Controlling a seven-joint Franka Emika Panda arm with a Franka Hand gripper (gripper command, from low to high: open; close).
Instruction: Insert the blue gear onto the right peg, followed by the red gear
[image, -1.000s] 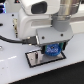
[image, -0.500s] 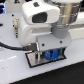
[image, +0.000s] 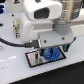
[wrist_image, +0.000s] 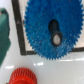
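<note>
— Where is the blue gear right now?

— It lies over the grey plate with the black rim, toward the exterior view's right end of it. The arm hangs directly above, so only part of the toothed disc shows from that side.

— And from the wrist camera?

— There the blue gear fills most of the picture. The dark right peg stands up through it near its middle, and the peg's light round tip shows above the gear. Whether the gear is fully seated down on the plate I cannot tell.

— Is the gripper holding it?

— The fingers come down on either side of the gear in the exterior view, spread open, with a clear gap between the gear and the finger on the right. They are not holding it.

— The red gear?

— The red gear shows only in the wrist view, on the white table, off the plate and clear of the blue one. A dark green object sits at the picture's edge beside the plate.
</note>
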